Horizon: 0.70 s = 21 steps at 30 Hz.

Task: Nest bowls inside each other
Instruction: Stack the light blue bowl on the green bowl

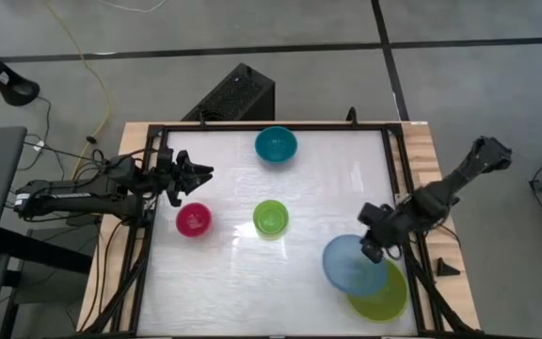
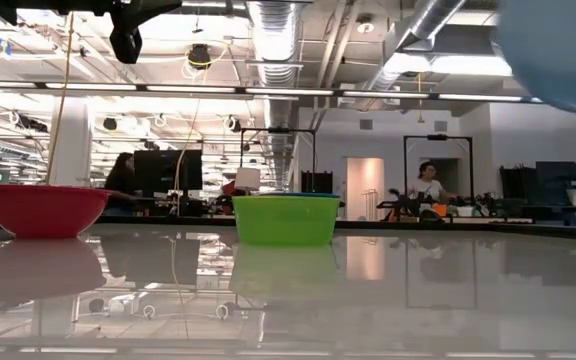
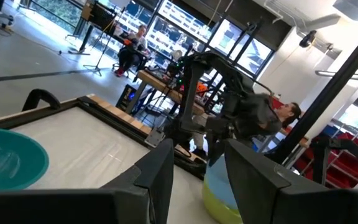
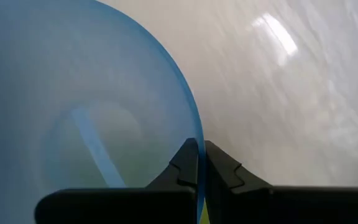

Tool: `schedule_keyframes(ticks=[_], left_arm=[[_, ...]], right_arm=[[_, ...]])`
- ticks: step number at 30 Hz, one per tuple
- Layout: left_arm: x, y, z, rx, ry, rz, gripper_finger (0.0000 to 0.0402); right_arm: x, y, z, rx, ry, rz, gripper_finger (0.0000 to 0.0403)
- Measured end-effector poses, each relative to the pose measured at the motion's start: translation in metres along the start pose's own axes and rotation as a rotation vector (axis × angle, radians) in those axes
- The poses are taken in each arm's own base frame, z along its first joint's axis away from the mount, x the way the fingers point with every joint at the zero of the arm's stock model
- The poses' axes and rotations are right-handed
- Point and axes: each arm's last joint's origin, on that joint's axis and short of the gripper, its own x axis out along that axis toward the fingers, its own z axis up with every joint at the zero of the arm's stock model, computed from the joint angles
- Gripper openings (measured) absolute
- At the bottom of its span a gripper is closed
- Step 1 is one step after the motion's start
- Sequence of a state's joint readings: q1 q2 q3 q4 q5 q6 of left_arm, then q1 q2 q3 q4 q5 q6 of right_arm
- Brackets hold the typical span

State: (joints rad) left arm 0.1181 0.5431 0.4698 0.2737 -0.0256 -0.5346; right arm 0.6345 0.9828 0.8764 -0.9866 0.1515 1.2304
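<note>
My right gripper [image 1: 373, 247] is shut on the light blue bowl [image 1: 351, 264], which hangs high in the low view [image 2: 558, 50], over the near right of the table. Partly beneath it, the large lime green bowl [image 1: 386, 297] rests on the table. The magenta bowl [image 1: 194, 219], the small lime green bowl [image 1: 271, 217] and the teal bowl [image 1: 276, 144] stand upright on their bases, apart from one another. My left gripper [image 1: 199, 174] waits open at the table's left edge, above and beyond the magenta bowl. My right gripper pinches the light blue bowl's rim [image 4: 194, 127] on the side toward the table's right edge, one finger [image 4: 182, 165] inside the bowl and one outside. The fingers slant down from the right. The bowl is lifted clear of the table, its opening up.
A raised dark frame [image 1: 398, 179] runs round the white tabletop. Bare surface lies between the three standing bowls and along the near edge. Beyond the table, people sit at desks in the room [image 2: 428, 185].
</note>
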Motion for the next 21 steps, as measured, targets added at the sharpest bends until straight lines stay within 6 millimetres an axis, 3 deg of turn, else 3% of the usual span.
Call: schedule_keyframes(ticks=[14, 21], left_arm=[[0.000, 0.000, 0.000, -0.011, -0.007, 0.010, 0.0133], [0.000, 0.000, 0.001, -0.012, -0.018, 0.019, 0.0133]], right_arm=[[0.003, 0.008, -0.084, 0.103, 0.034, -0.154, 0.0029], [0.014, 0.014, -0.114, 0.152, 0.026, -0.185, 0.0029]])
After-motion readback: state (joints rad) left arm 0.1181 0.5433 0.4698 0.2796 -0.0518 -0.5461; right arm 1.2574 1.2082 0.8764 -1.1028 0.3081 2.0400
